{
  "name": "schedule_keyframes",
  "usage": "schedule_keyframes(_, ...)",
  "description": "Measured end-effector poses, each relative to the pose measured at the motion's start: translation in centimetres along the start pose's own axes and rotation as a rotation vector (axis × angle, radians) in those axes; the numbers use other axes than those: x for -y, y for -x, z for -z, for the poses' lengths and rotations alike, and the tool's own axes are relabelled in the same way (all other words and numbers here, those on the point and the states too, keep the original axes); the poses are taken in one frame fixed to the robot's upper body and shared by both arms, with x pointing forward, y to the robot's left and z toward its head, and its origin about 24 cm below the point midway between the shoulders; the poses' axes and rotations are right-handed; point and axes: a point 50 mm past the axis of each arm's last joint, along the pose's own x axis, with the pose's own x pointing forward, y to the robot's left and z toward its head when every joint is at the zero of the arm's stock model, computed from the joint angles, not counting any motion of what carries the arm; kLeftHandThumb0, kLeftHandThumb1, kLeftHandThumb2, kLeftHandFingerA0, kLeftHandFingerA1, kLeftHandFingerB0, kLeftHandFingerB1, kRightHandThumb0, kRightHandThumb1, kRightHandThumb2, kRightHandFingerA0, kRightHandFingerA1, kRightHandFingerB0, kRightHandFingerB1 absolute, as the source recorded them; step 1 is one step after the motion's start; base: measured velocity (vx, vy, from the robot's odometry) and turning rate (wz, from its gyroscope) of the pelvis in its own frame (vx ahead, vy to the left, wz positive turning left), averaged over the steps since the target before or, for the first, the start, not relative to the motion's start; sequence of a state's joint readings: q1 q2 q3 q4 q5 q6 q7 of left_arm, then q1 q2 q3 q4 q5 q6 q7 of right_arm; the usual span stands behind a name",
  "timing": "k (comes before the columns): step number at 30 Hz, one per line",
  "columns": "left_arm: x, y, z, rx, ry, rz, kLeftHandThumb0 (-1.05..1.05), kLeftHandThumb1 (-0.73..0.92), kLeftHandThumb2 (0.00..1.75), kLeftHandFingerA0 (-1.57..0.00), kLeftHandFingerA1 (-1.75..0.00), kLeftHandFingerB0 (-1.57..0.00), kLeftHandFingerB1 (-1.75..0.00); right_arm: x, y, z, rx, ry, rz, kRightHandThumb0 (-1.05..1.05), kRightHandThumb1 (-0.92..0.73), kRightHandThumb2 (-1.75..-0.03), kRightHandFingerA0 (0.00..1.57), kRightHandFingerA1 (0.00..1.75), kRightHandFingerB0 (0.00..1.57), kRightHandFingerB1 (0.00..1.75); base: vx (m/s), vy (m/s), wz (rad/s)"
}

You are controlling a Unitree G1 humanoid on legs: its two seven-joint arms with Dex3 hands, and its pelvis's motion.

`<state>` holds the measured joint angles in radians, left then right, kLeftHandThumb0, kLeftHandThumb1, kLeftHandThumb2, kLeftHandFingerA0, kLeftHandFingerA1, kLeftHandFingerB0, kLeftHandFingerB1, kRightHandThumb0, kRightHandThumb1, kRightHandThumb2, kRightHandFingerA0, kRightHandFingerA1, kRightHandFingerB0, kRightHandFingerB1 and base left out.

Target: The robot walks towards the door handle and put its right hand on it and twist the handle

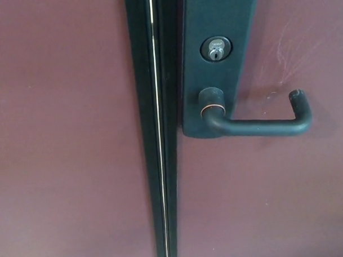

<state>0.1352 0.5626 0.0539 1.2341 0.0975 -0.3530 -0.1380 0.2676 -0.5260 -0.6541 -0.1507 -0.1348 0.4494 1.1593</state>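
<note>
Lever door handle (pixel 256 126) projects level to the right from its pivot at the foot of the dark backplate (pixel 214 65), directly below the keyed lock cylinder (pixel 215 49), with its tip bent upward. Neither robot hand is in view, so finger state cannot be told. Judged progress: approach complete; grasp and twist remain.

- Close on two maroon door leaves (pixel 65 138), split by a dark vertical seam (pixel 157 129) with a thin bright line down its middle.
- Dark backplate (pixel 216 25) on the right leaf, just beside the seam, reaching the top edge.
- Silver keyhole cylinder (pixel 215 49) set in the plate's upper part.
- Black lever handle (pixel 256 127) below it, level, running right from a round hub, tip bent upward.
- Pale scuffs (pixel 284 54) on the door above the lever's tip.
</note>
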Motion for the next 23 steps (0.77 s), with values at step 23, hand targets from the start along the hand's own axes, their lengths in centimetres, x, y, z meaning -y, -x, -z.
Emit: schedule_keyframes(23, -0.2, -0.4, -1.0, 0.028, 0.002, -0.007, -0.11, 0.71, 0.61, -0.40, -0.41, -0.35, -0.37, -9.4, -11.4, 12.9, -0.483, -0.364, -0.129, -0.71, -0.67, -0.61, 0.45, 0.38, 0.29, 0.30, 0.00, 0.000, 0.00)
